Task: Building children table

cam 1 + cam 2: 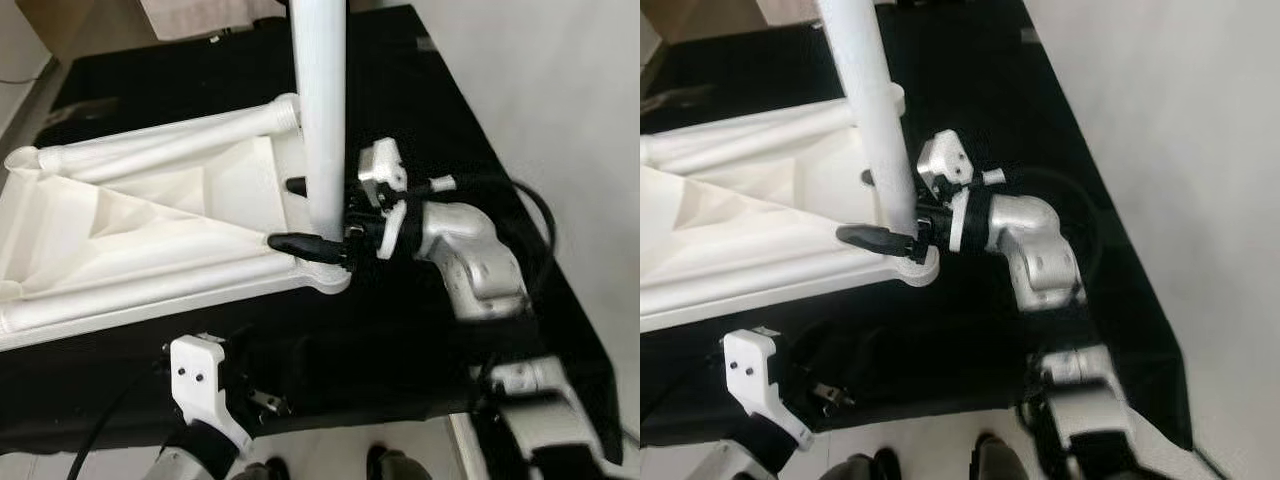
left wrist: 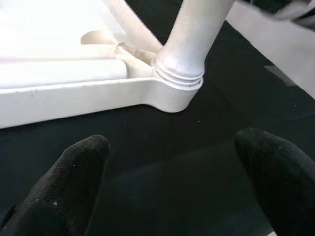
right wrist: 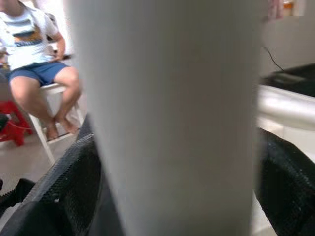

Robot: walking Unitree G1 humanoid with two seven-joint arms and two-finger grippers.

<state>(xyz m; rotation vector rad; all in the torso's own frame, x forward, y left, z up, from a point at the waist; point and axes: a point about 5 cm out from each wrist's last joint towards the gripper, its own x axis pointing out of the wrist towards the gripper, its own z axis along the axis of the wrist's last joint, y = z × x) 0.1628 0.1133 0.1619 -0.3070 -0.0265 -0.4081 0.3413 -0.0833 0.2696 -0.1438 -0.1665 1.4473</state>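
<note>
- The right gripper (image 1: 318, 215) clamps its two black fingers (image 1: 300, 243) around the base of the upright white table leg (image 1: 322, 110), at the centre of the left eye view.
- Its silver forearm (image 1: 470, 255) bends in from the right.
- The leg stands in the corner socket of the upturned white tabletop (image 1: 150, 235), which lies at centre left on the black mat (image 1: 420, 330).
- The left gripper (image 2: 172, 187) is open and holds nothing, low over the mat just before that corner.
- A seated person (image 3: 34, 54) shows at upper left in the right wrist view.

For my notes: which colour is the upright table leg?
White upright table leg; clearest in the left eye view.
</note>
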